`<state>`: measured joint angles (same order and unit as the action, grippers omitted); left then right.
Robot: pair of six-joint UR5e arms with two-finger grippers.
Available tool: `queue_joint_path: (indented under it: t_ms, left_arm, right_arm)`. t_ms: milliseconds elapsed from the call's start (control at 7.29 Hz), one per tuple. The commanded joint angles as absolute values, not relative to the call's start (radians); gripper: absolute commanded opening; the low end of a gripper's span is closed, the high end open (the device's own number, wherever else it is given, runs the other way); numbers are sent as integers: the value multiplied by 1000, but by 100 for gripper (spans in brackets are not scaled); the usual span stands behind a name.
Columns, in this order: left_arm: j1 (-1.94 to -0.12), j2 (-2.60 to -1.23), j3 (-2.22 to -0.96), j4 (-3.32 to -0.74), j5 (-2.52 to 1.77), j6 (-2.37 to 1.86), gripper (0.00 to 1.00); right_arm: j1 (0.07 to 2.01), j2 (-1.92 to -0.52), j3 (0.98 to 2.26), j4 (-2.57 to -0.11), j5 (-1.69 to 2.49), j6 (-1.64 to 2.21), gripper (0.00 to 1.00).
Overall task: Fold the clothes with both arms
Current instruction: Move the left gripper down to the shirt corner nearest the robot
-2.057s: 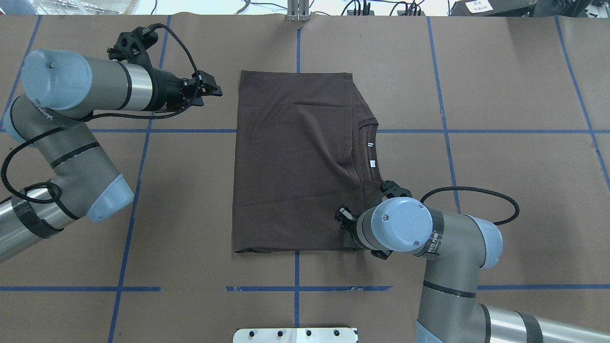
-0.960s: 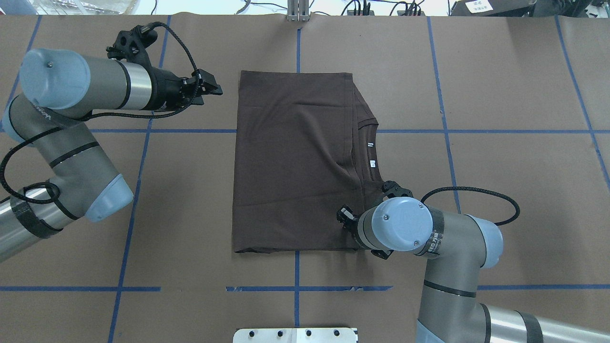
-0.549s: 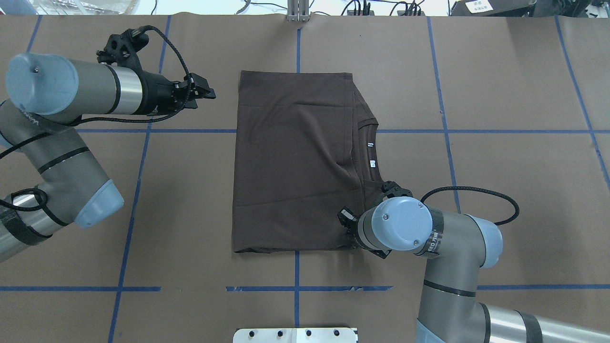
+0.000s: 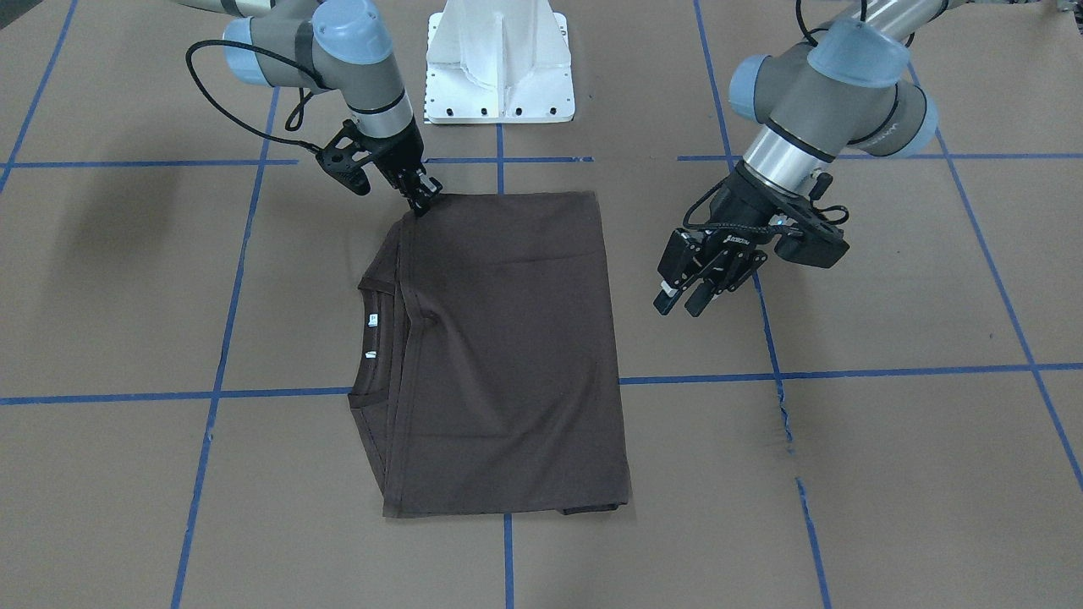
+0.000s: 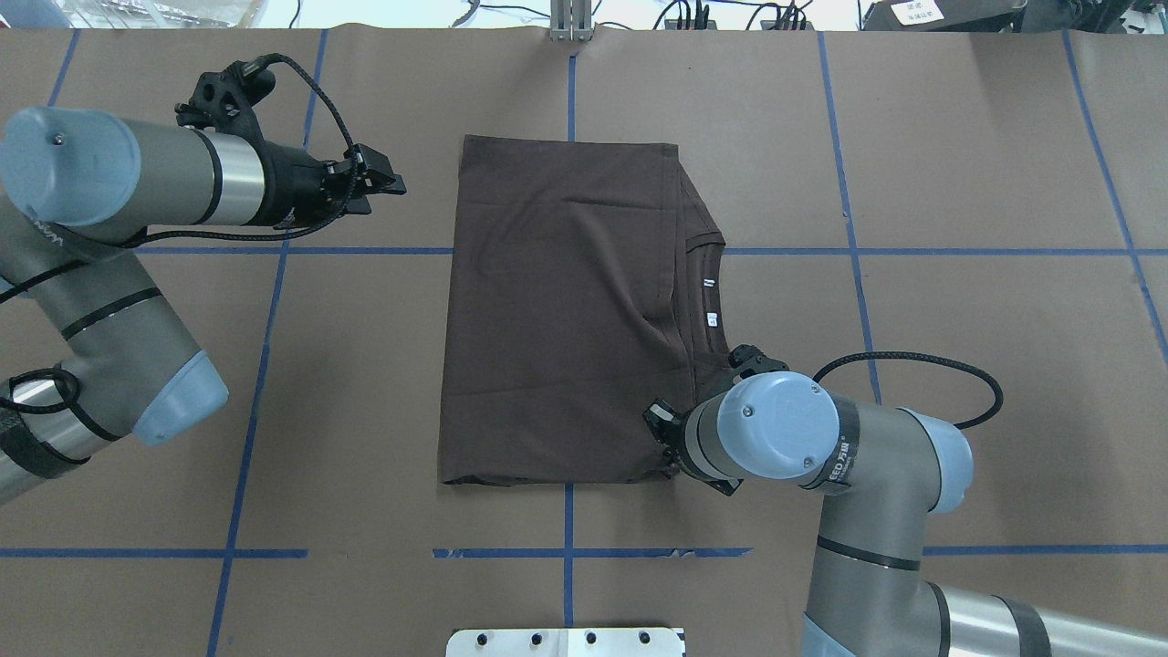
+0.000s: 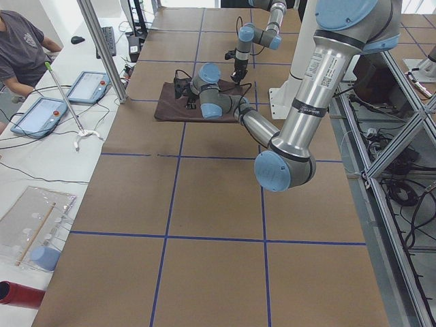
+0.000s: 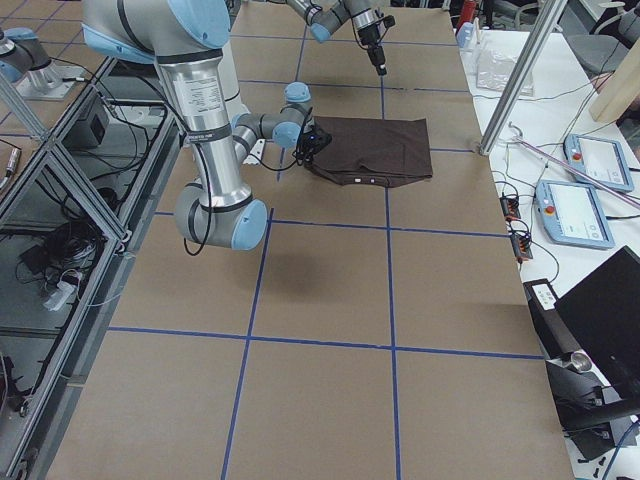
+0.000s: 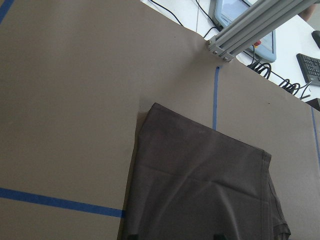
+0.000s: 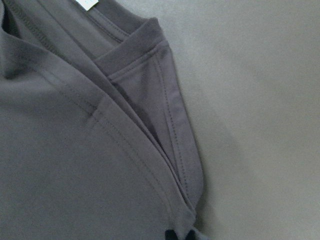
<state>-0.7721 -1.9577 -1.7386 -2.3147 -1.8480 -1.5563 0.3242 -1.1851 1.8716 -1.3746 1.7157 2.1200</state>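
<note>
The table (image 5: 958, 137), covered in brown paper and crossed by blue tape lines (image 5: 849, 182), carries the T-shirt (image 5: 557, 310) on its middle. The T-shirt lies flat as a folded dark brown rectangle with its neck toward the robot's right. The left arm (image 5: 119, 178) reaches in toward the T-shirt's left edge near the far corner. The right arm (image 5: 858, 456) bends down over the near right corner of the T-shirt. A white bolted pedestal (image 4: 499, 59) stands just beyond the T-shirt's near edge. The left gripper (image 4: 679, 306) hangs well apart from the T-shirt's left edge, pointing at the fabric with its jaws spread and nothing between them. The right gripper (image 4: 420, 203) is at the T-shirt's near right corner, and the jaws are pinched together on the layered hem there. In the right wrist view the dark tips meet on the stitched fold. The ribbed collar (image 4: 365, 338) runs along the T-shirt's right edge, between the gripped corner and the far end. Two small white labels (image 5: 709, 283) sit just inside it.
</note>
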Motion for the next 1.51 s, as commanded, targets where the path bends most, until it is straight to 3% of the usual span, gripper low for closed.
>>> queue_joint_path:
  t_ms: [0, 137, 549, 1372]
  left_arm:
    - [-658, -1869, -1835, -2312, -1789, -1737, 59]
    - [-531, -1812, -1908, -2300, -1693, -1825, 59]
    - [-258, -1802, -1931, -2145, -1522, -1959, 55]
    - [-166, -1839, -1879, -2143, -1453, -1967, 49]
  right_arm:
    - [325, -1251, 1954, -1374, 1732, 2120, 0]
    - [325, -1261, 1959, -1374, 1730, 2118, 0]
    - [324, -1258, 1959, -1374, 1730, 2117, 0]
    - [325, -1256, 1960, -1374, 1732, 2115, 0]
